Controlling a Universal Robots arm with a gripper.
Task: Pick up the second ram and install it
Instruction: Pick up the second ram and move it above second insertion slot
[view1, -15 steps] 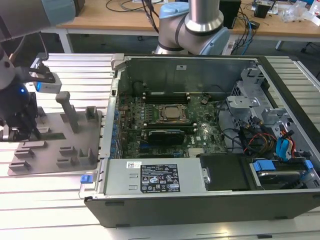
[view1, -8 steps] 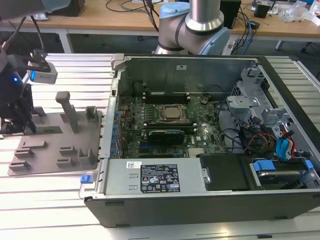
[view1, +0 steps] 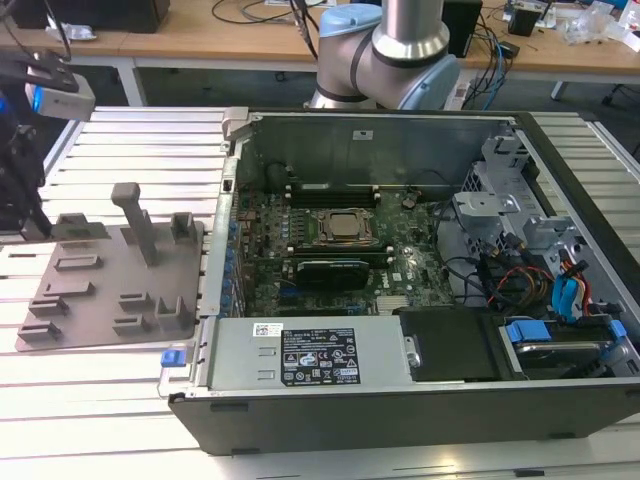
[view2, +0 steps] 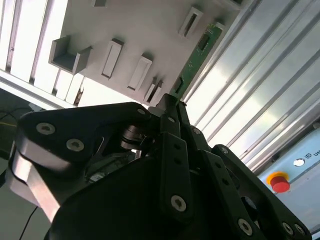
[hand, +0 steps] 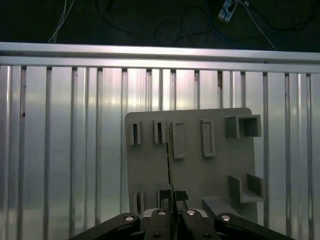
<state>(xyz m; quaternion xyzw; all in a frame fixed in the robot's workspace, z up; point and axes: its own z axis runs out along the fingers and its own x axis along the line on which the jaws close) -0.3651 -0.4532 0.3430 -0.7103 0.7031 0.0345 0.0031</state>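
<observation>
Jutting lengthwise from the pinching fingers (view2: 170, 127), the second ram (view2: 196, 56) points outward.

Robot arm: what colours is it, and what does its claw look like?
The arm is a silver tube with grey joints and pale blue caps. Its gripper is black, with jointed link fingers pinned by shiny round screws.

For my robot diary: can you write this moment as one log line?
fingers: shut on thin dark-green ram stick | place: over flat grey plastic holder plate | install: not yet
</observation>
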